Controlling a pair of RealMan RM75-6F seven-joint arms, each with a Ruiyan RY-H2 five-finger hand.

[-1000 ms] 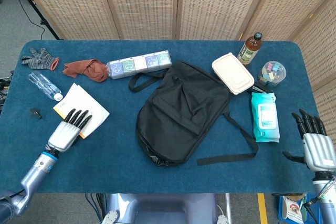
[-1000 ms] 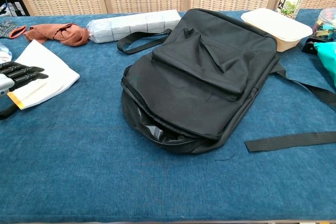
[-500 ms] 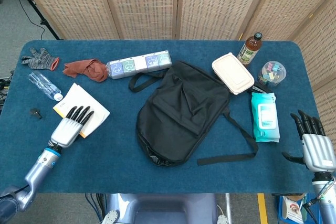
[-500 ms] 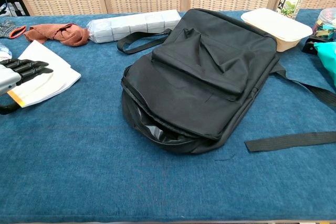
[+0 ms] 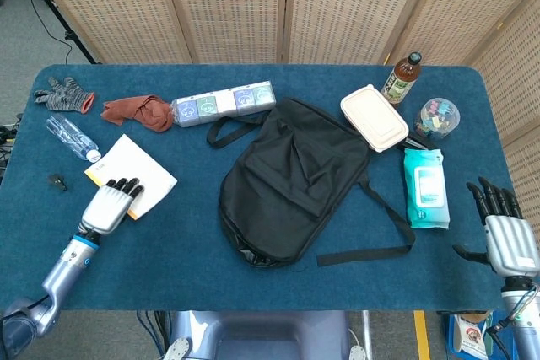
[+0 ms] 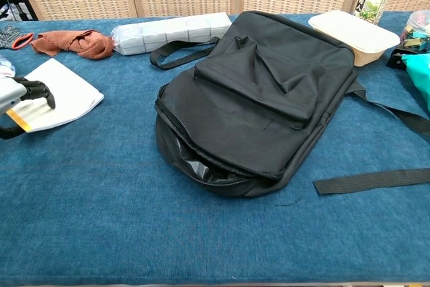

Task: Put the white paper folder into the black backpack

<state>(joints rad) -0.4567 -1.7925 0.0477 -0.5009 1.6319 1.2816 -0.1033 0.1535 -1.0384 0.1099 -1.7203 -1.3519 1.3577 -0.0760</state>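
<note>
The black backpack (image 5: 291, 183) lies flat, well to the right of the left hand (image 5: 110, 206), its open mouth facing the near edge. The white folder (image 5: 131, 174) lies under that hand's curled fingertips (image 6: 39, 91), which rest on its middle. The right hand (image 5: 504, 232) hovers far off, fingers spread, holding nothing.
</note>
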